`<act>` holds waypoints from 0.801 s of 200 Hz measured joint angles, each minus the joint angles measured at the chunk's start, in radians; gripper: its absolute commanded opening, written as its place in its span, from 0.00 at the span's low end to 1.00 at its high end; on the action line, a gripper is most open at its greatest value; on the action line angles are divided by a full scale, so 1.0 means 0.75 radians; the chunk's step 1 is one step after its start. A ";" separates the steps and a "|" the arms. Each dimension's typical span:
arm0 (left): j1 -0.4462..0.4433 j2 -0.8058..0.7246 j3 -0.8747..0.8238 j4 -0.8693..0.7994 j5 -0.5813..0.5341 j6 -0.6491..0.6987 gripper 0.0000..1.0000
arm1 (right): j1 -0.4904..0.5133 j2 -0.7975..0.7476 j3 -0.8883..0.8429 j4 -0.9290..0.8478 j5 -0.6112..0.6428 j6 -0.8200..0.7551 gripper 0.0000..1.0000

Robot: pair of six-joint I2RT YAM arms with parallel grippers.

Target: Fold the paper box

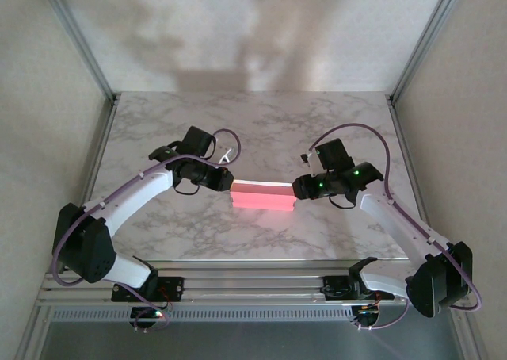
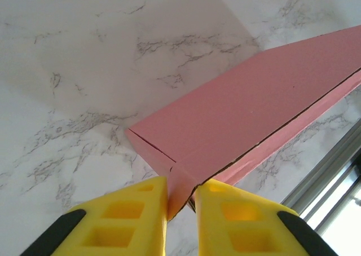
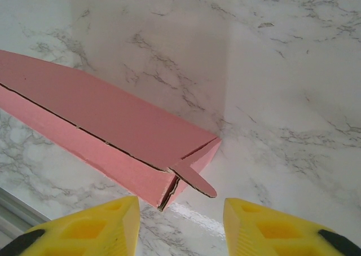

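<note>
Top view: one paper box (image 1: 262, 196), pink side out, is held up above the middle of the marble table (image 1: 261, 130). The left gripper (image 1: 227, 182) is at its left end and the right gripper (image 1: 299, 189) at its right end, so two grippers and one box. Left wrist: the left gripper (image 2: 181, 202) is nearly closed, its yellow fingers (image 2: 135, 211) pinching the near end corner of the box (image 2: 242, 115) with the card sandwiched between them. One long seam (image 2: 293, 126) gapes slightly. Right wrist: the right gripper (image 3: 181, 222) has its jaws well apart and holds nothing. The box end (image 3: 130, 137) sits just ahead of the gap, and one small rounded tab (image 3: 194, 180) sticks out untucked. Handling, my read: light thin card, stiff only along the creases, with springy flaps; it crushes easily and will likely skate on the smooth marble. Best to grip at the end corners where the card is doubled, not mid-panel. With the left pinch as anchor, the right gripper can work the tab with light pressure.
</note>
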 measured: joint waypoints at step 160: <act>0.000 0.000 0.020 -0.029 0.001 0.001 0.11 | 0.008 0.019 0.022 -0.020 0.080 -0.021 0.32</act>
